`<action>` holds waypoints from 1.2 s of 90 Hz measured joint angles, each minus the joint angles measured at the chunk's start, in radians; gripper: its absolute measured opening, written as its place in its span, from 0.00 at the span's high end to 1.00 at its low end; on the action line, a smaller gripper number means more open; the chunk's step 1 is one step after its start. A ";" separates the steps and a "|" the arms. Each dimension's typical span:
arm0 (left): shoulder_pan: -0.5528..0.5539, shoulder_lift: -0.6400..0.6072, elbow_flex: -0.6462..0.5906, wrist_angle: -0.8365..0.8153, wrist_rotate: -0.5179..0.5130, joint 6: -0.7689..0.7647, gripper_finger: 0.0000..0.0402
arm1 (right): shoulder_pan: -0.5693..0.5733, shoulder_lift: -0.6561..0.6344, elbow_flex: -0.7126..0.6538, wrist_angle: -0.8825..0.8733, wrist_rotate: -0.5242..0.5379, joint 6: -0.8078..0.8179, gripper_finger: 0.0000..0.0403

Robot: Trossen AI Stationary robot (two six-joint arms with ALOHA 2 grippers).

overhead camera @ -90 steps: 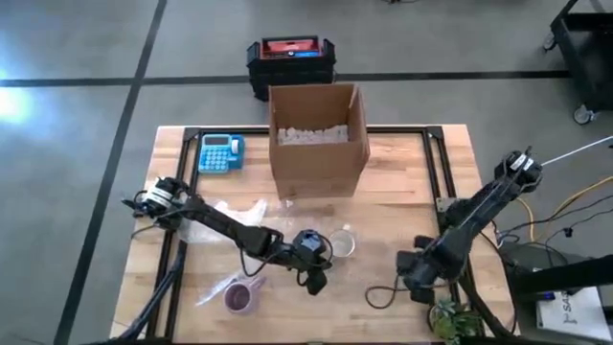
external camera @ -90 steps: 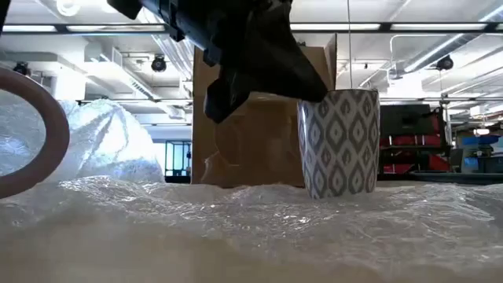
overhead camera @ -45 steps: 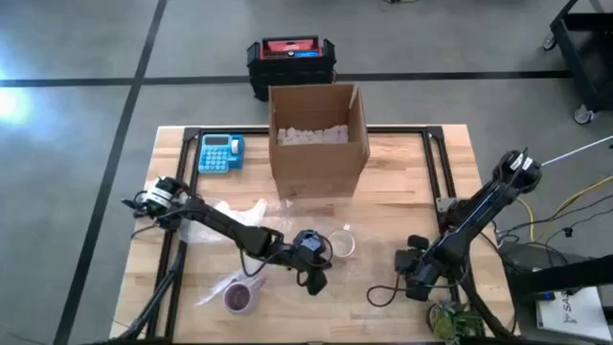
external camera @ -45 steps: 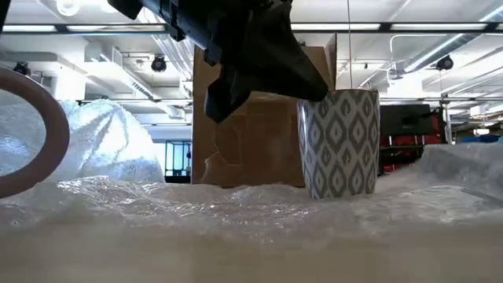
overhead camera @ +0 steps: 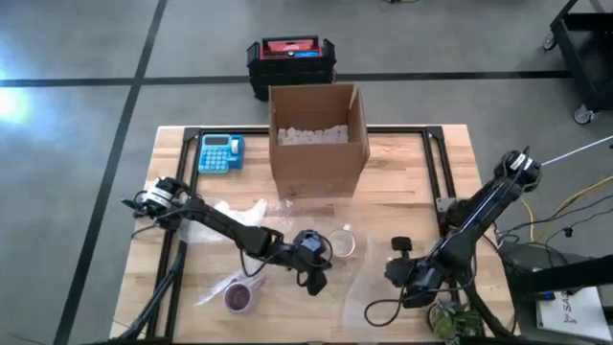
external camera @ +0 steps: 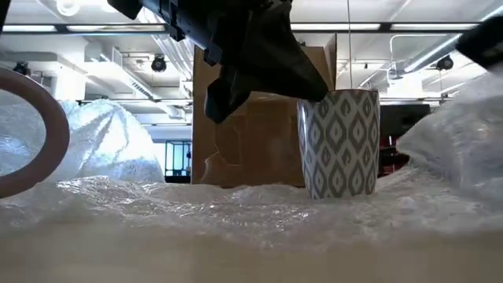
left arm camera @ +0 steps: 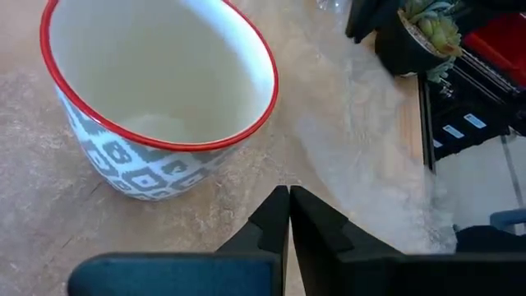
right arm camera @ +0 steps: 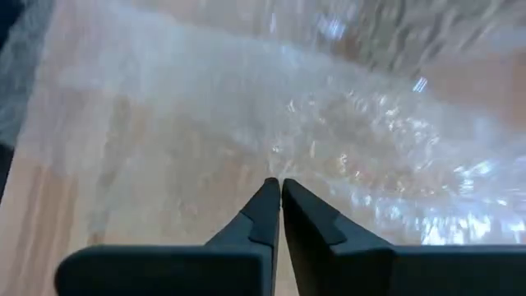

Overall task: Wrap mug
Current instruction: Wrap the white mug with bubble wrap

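A grey-and-white patterned mug (overhead camera: 342, 244) with a red rim (left arm camera: 164, 144) stands upright on a clear bubble wrap sheet (external camera: 236, 228) spread over the table's near middle. My left gripper (overhead camera: 318, 279) is shut just to the mug's near left, with nothing between its fingers (left arm camera: 288, 201). In the low view it hangs above the wrap (external camera: 259, 63). My right gripper (overhead camera: 397, 255) is to the right of the mug, shut on the wrap (right arm camera: 278, 185). My right gripper pinches the bubble wrap's right-hand part (right arm camera: 283, 168) between its two fingertips; one layer or several, I cannot tell. That part is raised off the table as a hump (external camera: 460, 134) right of the mug. The rest of the sheet lies flat under the mug.
An open cardboard box (overhead camera: 316, 139) stands at the far middle, with a blue calculator (overhead camera: 220, 153) to its left. Crumpled wrap (overhead camera: 235, 216) and a purple cup (overhead camera: 239, 299) lie at the near left. A potted plant (overhead camera: 450, 321) sits at the near right edge.
My right gripper has gone toward the table's left, toward the mug, carrying the wrap's right part with it. That part has lifted off the table and now rises beside the mug. The mug and the rest of the sheet have stayed in place.
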 joint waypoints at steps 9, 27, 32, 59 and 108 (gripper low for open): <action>0.000 0.000 0.000 0.000 0.000 0.000 1.00 | 0.000 0.000 0.003 -0.021 -0.040 0.088 0.99; -0.002 0.000 0.000 -0.001 0.000 0.002 1.00 | 0.005 0.004 0.002 -0.116 -0.179 0.274 0.87; -0.002 0.000 0.000 -0.001 0.000 0.006 1.00 | 0.011 0.004 0.002 -0.136 -0.205 0.297 0.81; -0.003 0.000 0.000 -0.001 0.000 0.014 1.00 | 0.060 0.010 -0.011 -0.026 -0.218 0.259 0.52; -0.003 0.000 0.000 0.001 0.000 0.015 1.00 | 0.054 0.282 0.020 -0.060 -0.209 0.070 0.85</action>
